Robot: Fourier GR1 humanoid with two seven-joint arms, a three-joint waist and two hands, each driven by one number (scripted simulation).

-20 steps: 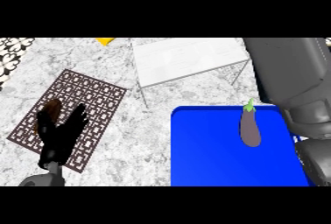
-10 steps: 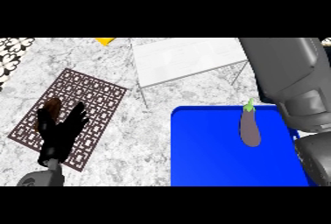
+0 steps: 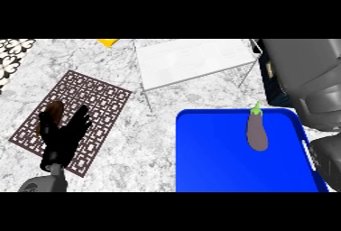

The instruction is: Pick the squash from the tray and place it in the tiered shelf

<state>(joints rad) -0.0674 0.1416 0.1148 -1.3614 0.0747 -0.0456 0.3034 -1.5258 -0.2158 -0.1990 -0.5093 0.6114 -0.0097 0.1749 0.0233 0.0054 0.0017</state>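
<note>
Marbled white-grey counter (image 3: 126, 167) is seen from steeply above. At its left a brown fretwork mat (image 3: 100, 97) is laid askew. A black-and-white floral patch (image 3: 13, 49) is cut off by the far left corner, and a yellow scrap (image 3: 108, 42) by the far edge. Faint marks on the top of the white tiered shelf (image 3: 193, 58) are too pale to be read. The shelf is stood at the far middle on thin wire legs. A strip of bare counter is left between it and the far rim of the blue tray (image 3: 220, 171). The tray's near edge is cut by the lower edge of the view, and its right rim is crowded by the grey right forearm (image 3: 313, 85), by which the right side is filled. The right hand cannot be made out, so nothing can be told of its fingers. The squash (image 3: 258, 135), a dark purplish, elongated fruit, is laid in the tray's far right part, apart from both hands. Its green stem is pointed at the far rim and is just beside it. The rest of the blue floor is left bare. The left hand (image 3: 61, 140) is held over the mat's near left part with its fingers straight, spread and pointed away. A brown rounded object (image 3: 53, 113) is partly covered by it. A wide band of open marble is left between mat and tray.
</note>
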